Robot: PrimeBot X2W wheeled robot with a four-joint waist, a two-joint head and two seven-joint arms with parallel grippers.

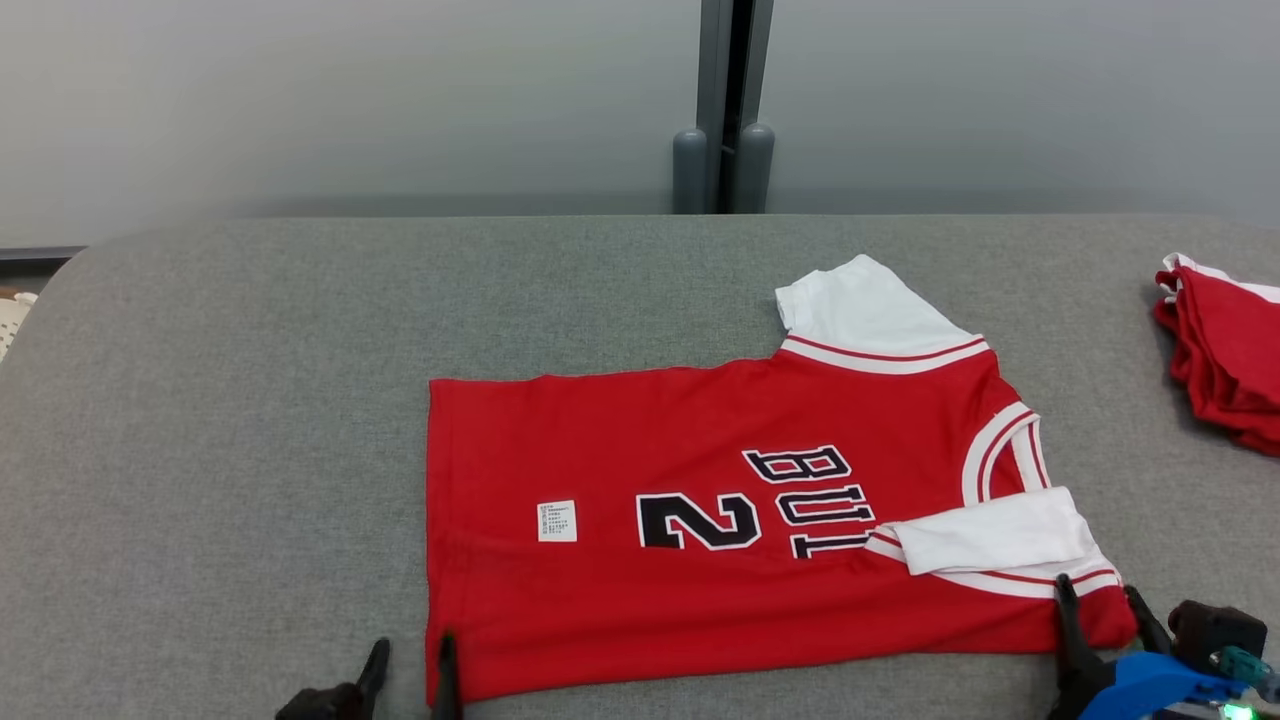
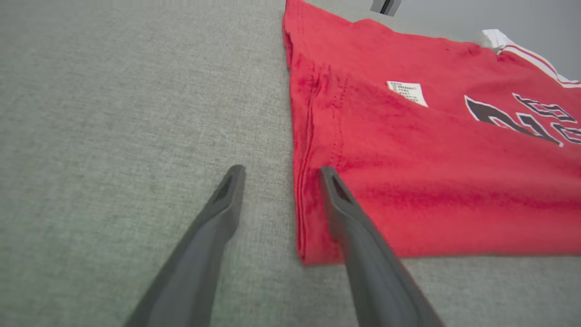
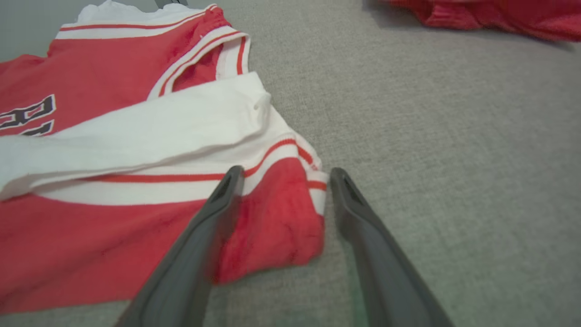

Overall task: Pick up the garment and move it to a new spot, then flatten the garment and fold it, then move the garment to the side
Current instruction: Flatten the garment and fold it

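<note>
The garment (image 1: pixel 720 500), a red jersey with white sleeves and black lettering, lies flat on the grey table (image 1: pixel 250 400), its near sleeve folded over the chest. My left gripper (image 1: pixel 410 668) stands open at the hem's near corner; in the left wrist view the left gripper (image 2: pixel 281 175) straddles the garment (image 2: pixel 431 172) edge, one finger over the red cloth, the other over bare table. My right gripper (image 1: pixel 1100 610) is open at the shoulder's near corner. In the right wrist view the right gripper (image 3: pixel 286 175) has the garment (image 3: pixel 91 218) corner lying loose between its fingers.
A pile of red clothes (image 1: pixel 1225 350) sits at the table's right edge, also visible as the red pile (image 3: pixel 476 16) in the right wrist view. A grey post (image 1: pixel 722 150) stands behind the table. The table's rounded left corner is at the far left.
</note>
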